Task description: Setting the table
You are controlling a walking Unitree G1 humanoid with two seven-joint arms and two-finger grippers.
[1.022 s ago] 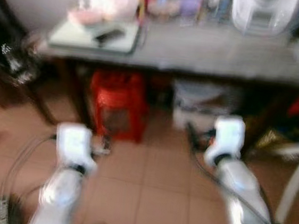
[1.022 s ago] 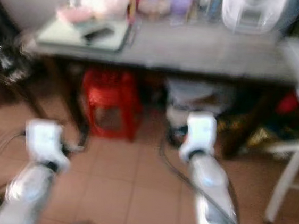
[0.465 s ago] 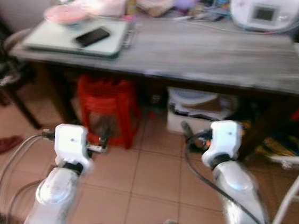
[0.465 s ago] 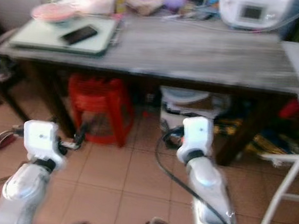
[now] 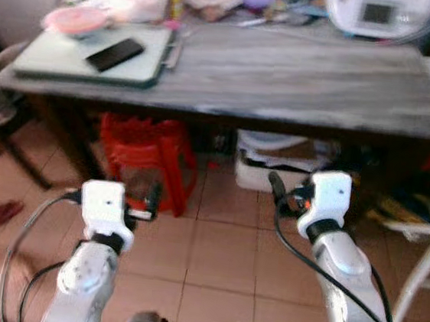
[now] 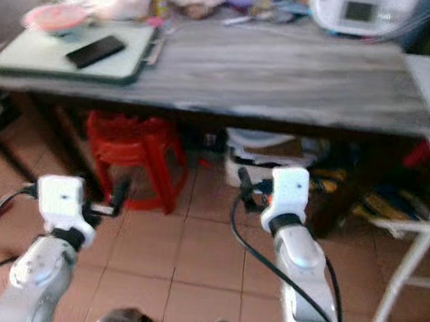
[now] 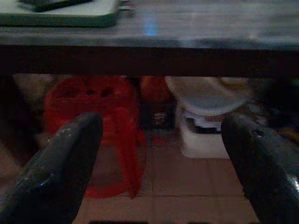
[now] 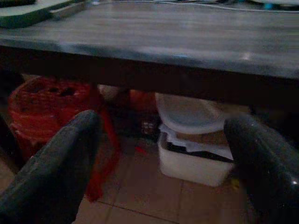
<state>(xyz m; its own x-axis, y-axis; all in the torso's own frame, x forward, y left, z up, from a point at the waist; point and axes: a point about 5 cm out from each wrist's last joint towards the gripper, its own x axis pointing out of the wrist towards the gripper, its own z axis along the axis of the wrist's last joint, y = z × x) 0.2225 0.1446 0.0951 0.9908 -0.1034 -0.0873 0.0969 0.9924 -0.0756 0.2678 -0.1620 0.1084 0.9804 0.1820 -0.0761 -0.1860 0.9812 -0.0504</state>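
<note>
Grey wood-grain tabletop (image 5: 286, 72) stood ahead. At its left end lay a pale green tray (image 5: 49, 59) carrying a black phone (image 5: 115, 53) and a pink dish (image 5: 76, 19); a white appliance (image 5: 377, 13) sat at the back right. Red stool (image 5: 148, 154) and white bin (image 5: 277, 156) underneath. Left tool (image 7: 159, 154) and right tool (image 8: 161, 158) were held in front of the edge over tiled floor (image 5: 221, 246), fingers apart, empty.
</note>
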